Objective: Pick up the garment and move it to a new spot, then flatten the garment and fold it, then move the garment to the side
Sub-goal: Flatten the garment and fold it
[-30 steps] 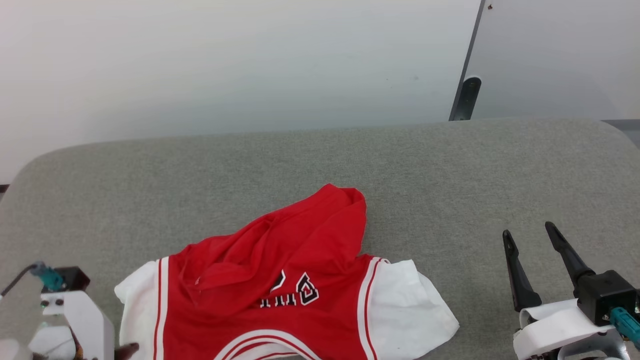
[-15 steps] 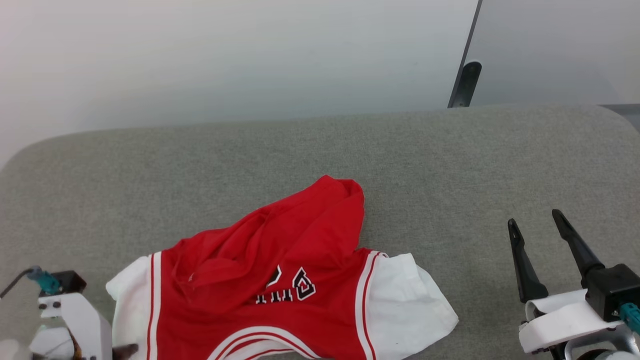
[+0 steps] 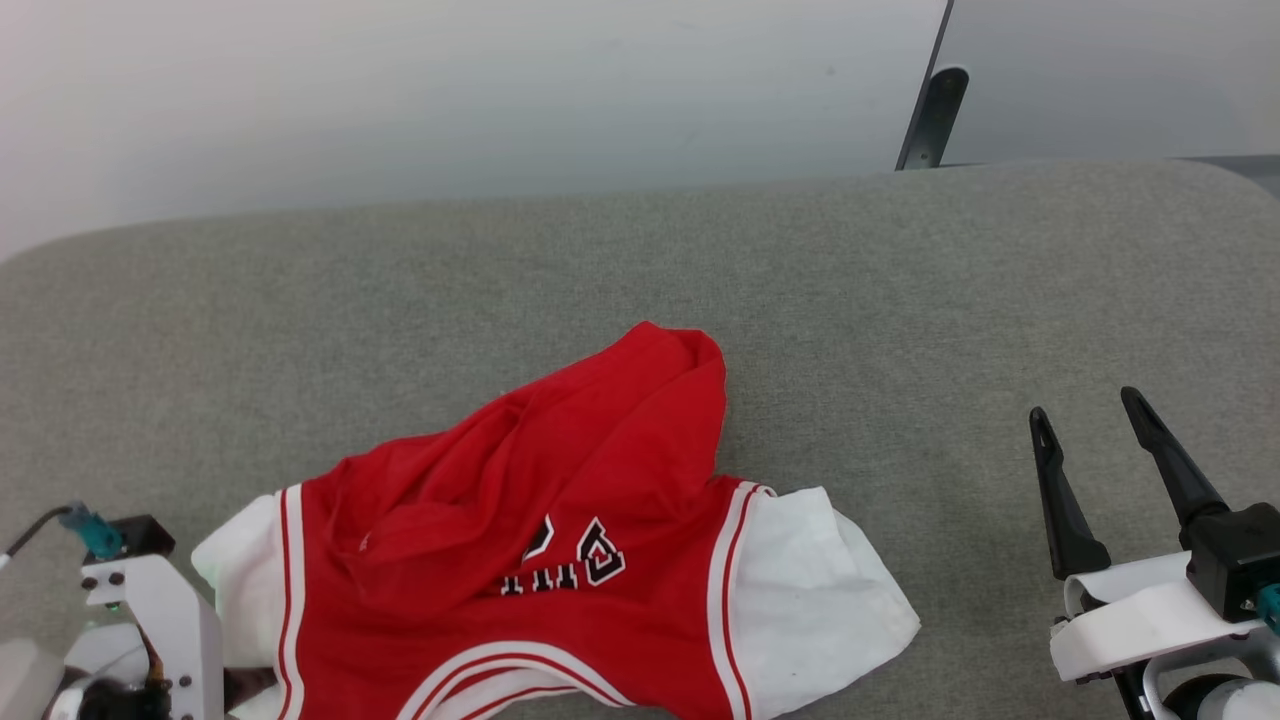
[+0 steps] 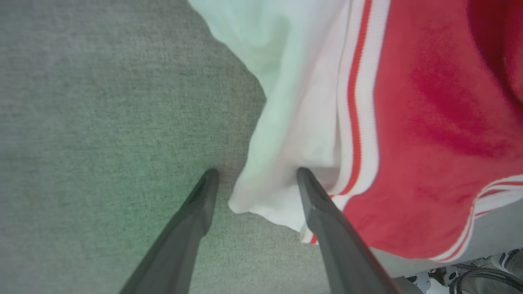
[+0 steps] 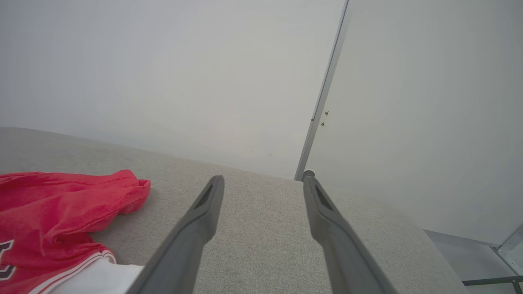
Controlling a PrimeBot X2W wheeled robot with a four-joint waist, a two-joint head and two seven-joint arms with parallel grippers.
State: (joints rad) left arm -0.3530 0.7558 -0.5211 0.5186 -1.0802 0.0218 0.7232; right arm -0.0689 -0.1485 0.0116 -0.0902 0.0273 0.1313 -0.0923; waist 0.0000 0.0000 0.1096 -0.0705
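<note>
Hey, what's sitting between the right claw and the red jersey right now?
Nothing. In the head view, the stretch of grey cushion between the right claw and the red jersey is bare.

Cloth garment point(image 3: 620, 460); rough woven surface point(image 3: 900, 300)

We take this for a bare test room or lab; a grey cloth-covered table point(image 3: 900, 300) with rounded corners; a plain white wall point(image 3: 400, 90) behind its far edge; loose cables point(image 4: 482, 277) below its near edge.
</note>
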